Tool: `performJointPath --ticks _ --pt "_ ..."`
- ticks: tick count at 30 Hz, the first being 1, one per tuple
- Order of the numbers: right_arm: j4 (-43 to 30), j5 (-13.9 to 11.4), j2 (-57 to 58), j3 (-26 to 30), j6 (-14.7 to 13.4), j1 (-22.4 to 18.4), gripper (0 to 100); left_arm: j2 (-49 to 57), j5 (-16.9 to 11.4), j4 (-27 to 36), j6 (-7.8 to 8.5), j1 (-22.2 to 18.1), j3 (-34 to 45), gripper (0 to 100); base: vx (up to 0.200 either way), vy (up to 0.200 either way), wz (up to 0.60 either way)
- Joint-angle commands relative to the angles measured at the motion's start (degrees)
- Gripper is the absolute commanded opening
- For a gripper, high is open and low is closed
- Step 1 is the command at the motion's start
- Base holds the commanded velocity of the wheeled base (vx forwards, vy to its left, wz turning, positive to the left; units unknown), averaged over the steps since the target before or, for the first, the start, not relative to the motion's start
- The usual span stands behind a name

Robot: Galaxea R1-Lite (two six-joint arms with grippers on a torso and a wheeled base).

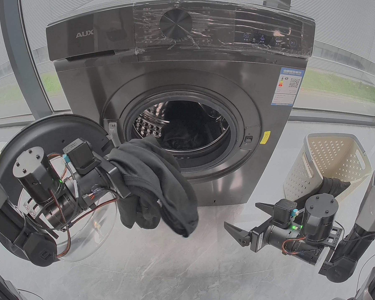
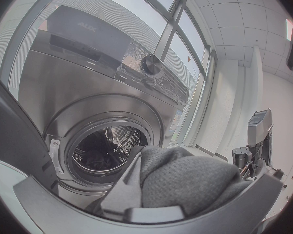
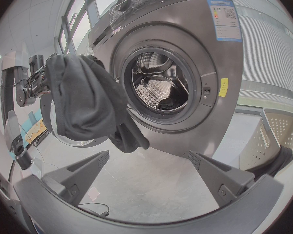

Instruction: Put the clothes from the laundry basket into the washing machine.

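The grey washing machine [image 1: 179,105] stands with its round door [image 1: 50,146] swung open to the left; dark clothes lie inside the drum [image 1: 183,128]. My left gripper [image 1: 123,176] is shut on a black garment [image 1: 158,184], held just in front of the lower left of the drum opening, with the cloth hanging down over the gripper. The same garment [image 2: 185,179] covers the fingers in the left wrist view and shows beside the opening [image 3: 84,101] in the right wrist view. My right gripper [image 1: 248,221] hangs open and empty low at the right, fingers [image 3: 88,169] spread. The white laundry basket [image 1: 333,163] leans at the right with dark cloth [image 1: 329,188] spilling out.
Pale marble floor [image 1: 187,255] lies free between the machine and my arms. Windows and a dark window frame [image 1: 16,51] stand behind the machine. The open door's glass bowl [image 1: 91,226] sits close under my left arm.
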State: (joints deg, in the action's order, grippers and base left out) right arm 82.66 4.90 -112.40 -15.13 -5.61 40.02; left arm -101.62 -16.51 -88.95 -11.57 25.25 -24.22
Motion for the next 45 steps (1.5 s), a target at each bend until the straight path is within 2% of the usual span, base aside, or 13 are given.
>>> performJointPath --ticks 1,9,11,12,13,15,17,18,22,26,29,38,45 --pt "2.24 0.46 -1.51 1.59 -1.25 -1.7 100 2.74 -0.37 0.01 -0.38 -1.25 1.11 0 0.0 0.0 0.0" --pt "2.59 0.64 -1.42 2.12 -1.07 -4.87 100 1.95 -0.28 0.01 0.06 -1.08 2.87 0 0.0 0.0 0.0" --pt "2.59 0.64 -1.51 2.12 -1.07 -5.39 100 1.51 -0.28 0.01 2.87 -0.73 4.89 0 0.0 0.0 0.0" --pt "2.59 0.64 -1.51 2.12 -1.07 -5.39 100 1.51 -0.28 0.01 2.87 -0.73 4.89 0 0.0 0.0 0.0" --pt "2.59 0.64 -1.51 2.21 -1.07 -5.13 100 -0.07 -0.19 0.01 5.5 -0.73 5.85 0 0.0 0.0 0.0" --pt "2.59 0.72 -1.33 2.03 -1.16 -4.69 100 -1.74 -0.02 0.01 8.49 -1.08 6.38 0 0.0 0.0 0.0" --pt "2.59 0.72 -1.25 1.94 -1.16 -4.6 100 -2.44 0.42 0.01 9.46 -1.25 6.56 0 0.0 0.0 0.0" --pt "2.59 0.72 -1.25 1.94 -1.16 -4.51 100 -3.85 2.27 -0.08 10.95 -1.25 6.47 0 0.0 0.0 0.0" --pt "2.59 0.64 -1.25 1.94 -1.16 -4.87 100 -4.64 4.82 -0.08 10.51 -1.08 5.15 0 0.0 0.0 0.0" --pt "2.59 0.64 -1.07 1.77 -1.25 -4.6 100 -4.73 4.55 -0.08 10.51 -1.08 4.54 0 0.15 0.0 0.0" --pt "2.59 0.64 -1.16 1.77 -1.25 -4.51 100 -5.78 4.99 -0.08 11.57 -0.73 4.71 0 0.2 0.0 0.0" --pt "2.59 0.64 -1.07 1.77 -1.34 -4.43 100 -6.13 4.9 -0.08 11.74 0.15 5.24 0 0.0 0.0 0.0" --pt "2.59 0.64 -0.98 1.86 -1.42 -4.07 100 -6.84 4.99 -0.17 11.74 0.77 5.15 0 0.171 0.0 0.0"
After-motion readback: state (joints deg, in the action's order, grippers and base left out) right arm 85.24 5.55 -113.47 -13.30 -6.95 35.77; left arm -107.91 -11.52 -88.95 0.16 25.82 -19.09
